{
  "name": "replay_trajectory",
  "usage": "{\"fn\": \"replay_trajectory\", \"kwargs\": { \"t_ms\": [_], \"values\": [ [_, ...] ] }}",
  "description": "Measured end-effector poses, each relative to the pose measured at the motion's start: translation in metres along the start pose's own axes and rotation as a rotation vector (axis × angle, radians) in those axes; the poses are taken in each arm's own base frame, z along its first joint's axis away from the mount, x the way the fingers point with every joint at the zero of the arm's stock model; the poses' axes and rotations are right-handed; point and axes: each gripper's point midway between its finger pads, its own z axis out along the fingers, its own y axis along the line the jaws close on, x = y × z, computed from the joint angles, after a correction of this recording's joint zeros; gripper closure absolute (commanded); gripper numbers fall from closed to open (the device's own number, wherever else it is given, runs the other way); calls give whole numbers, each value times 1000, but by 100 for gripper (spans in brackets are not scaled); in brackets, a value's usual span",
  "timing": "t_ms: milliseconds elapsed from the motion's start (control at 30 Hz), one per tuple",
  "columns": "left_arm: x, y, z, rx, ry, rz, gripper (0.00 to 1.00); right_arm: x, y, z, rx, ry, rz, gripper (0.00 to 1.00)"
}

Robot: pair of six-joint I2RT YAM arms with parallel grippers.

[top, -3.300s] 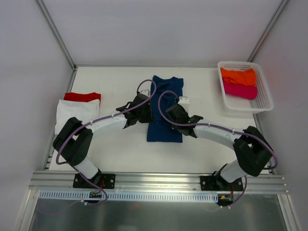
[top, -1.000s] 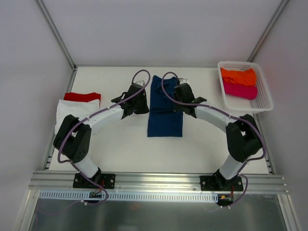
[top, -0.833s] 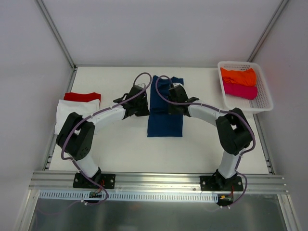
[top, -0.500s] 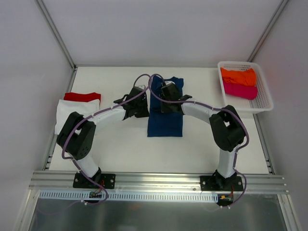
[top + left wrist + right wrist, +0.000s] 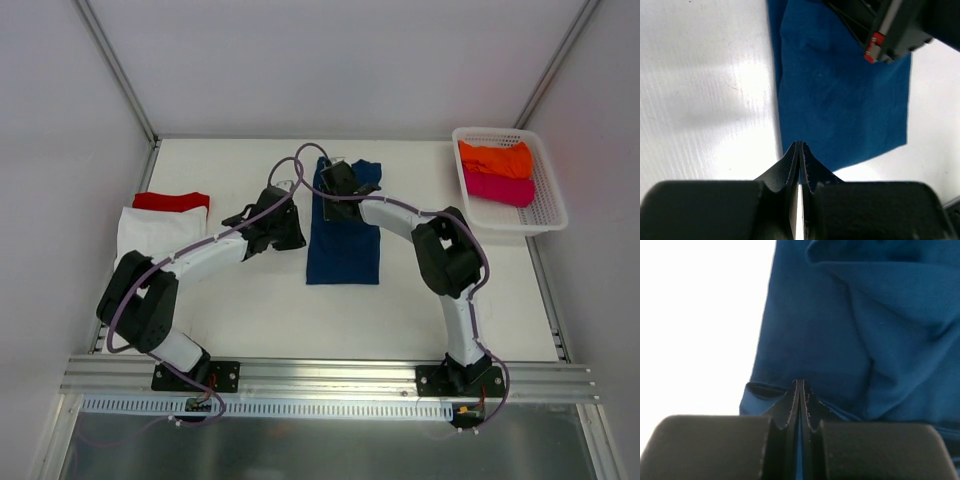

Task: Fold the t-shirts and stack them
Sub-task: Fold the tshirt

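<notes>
Closed left hand (image 5: pixel 799 150) at navy t-shirt (image 5: pixel 840 100) edge.

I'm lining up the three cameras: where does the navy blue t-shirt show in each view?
Top external: the navy blue cloth t-shirt lies mid-table, between the two arms.
Left wrist: it fills the upper middle and right of the picture.
Right wrist: it covers the right two thirds.
Shared landmark: the bare white tabletop beside the shirt's edge.
</notes>
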Motion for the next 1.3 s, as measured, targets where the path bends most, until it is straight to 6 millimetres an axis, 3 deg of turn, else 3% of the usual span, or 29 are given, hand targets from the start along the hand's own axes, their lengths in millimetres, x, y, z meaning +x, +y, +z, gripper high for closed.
{"fn": "replay_trajectory", "kwargs": {
  "t_ms": [167,233,333,367,433,467,533,567,600,667,833,933,1300],
  "values": [
    [-1,-13,-18,57,-31,8,100,3,-13,-6,53,-9,-19,100],
    [6,-17,-23,77,-30,20,100,14,-23,-24,80,3,-29,96],
    [26,-20,-28,101,-12,37,96,23,-33,-67,100,-11,-41,84],
    [35,-19,-29,112,-1,38,76,24,-34,-90,101,-38,-44,76],
    [56,-14,-33,143,17,28,56,24,-31,-132,80,-94,-44,58],
    [67,-7,-34,146,28,19,19,25,-29,-148,66,-117,-40,53],
    [86,5,-36,147,41,-3,2,31,-24,-180,19,-175,-21,37],
    [93,10,-37,145,47,-12,1,38,-24,-191,-4,-193,-8,35],
    [102,16,-38,146,53,-18,1,52,-29,-199,-15,-195,13,25],
    [112,22,-38,156,54,-24,1,76,-33,-200,-23,-174,20,16],
    [118,21,-37,224,13,-33,1,155,-59,-183,27,-44,54,13],
    [118,16,-36,272,-8,-35,1,184,-70,-180,41,-17,102,12],
    [109,-6,-18,400,-64,-20,1,197,-79,-179,45,-105,245,11]
  ]
}}
